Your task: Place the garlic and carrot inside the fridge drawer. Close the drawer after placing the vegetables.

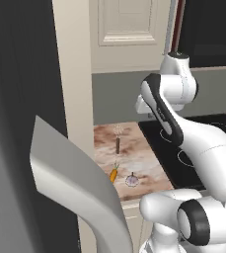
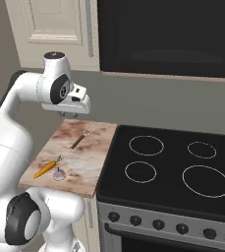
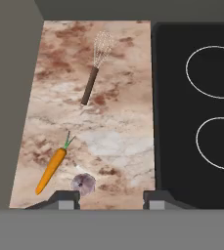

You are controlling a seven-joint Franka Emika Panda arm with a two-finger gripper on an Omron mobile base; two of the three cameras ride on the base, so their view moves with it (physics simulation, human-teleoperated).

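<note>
Garlic (image 3: 83, 184) lies on the counter (image 3: 118, 141) just ahead of my left fingertip, as my hand camera frames it: a small pale lilac bulb, rounded, with a dark stem tip at its centre. Carrot (image 3: 51, 169) lies just beside it to the left, apart from it, orange and tapered, its thin green top pointing away from me and its narrow end toward the counter's near edge. Both rest flat near that front edge.

My gripper (image 2: 70, 112) hangs well above the counter, pointing down at it. My two fingertips (image 3: 64, 199) stand wide apart with nothing between them.

Whisk (image 3: 94, 68) lies farther out from my fingers, brown handle toward me, wire head toward the back wall (image 2: 148, 98).

Counter surface is mottled brown and cream stone, a narrow strip. Black stove (image 2: 173, 167) with four white ring burners adjoins it on the right, touching along the edge. Knobs (image 2: 158, 224) line the stove's front. Cream cabinet (image 2: 50, 24) hangs above the counter. Dark fridge (image 1: 16, 99) stands at the left of the counter in the left base view, with a grey panel (image 1: 70, 173) in front of it.
</note>
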